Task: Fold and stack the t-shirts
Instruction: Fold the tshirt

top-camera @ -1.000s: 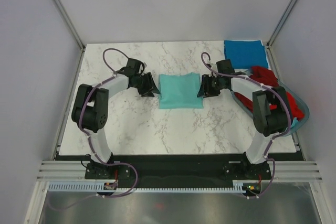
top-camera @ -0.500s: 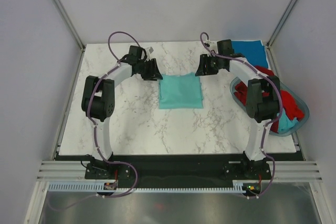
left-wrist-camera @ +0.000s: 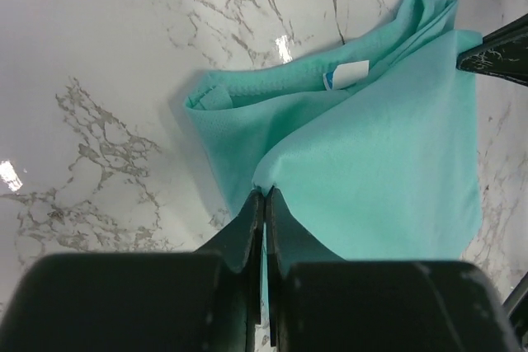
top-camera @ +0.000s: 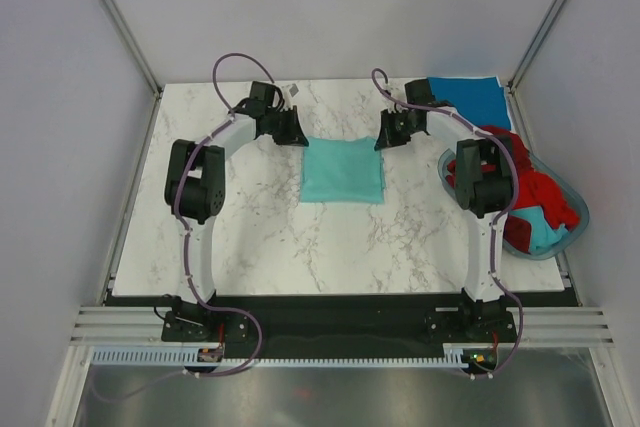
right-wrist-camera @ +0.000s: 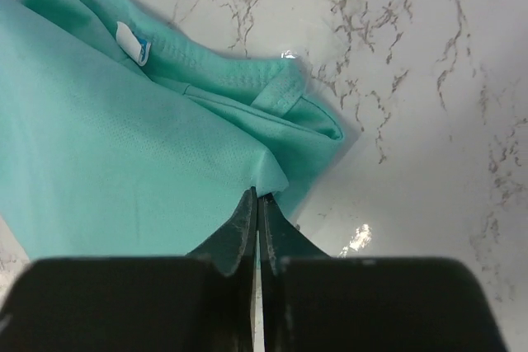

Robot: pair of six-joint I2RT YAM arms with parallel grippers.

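A light teal-green t-shirt [top-camera: 343, 169] lies partly folded in the middle of the marble table [top-camera: 250, 237]. My left gripper [top-camera: 297, 137] is shut on its far left corner, pinching the top layer [left-wrist-camera: 266, 190]. My right gripper [top-camera: 383, 140] is shut on the far right corner of that layer [right-wrist-camera: 257, 193]. The collar with its white label [left-wrist-camera: 345, 76] shows under the lifted layer [right-wrist-camera: 132, 43]. A deeper blue t-shirt [top-camera: 472, 100] lies folded at the far right corner. Red t-shirts [top-camera: 540, 192] are bunched in the basket.
A translucent blue-grey plastic basket [top-camera: 572, 230] stands at the right edge of the table, holding red cloth and a bit of teal cloth [top-camera: 543, 234]. Grey walls and metal frame posts [top-camera: 115, 27] close the table on three sides.
Both grippers have gone from the shirt's sides to its far corners and shut on the top layer. The right arm's elbow has swung left, still over the left side of the basket.
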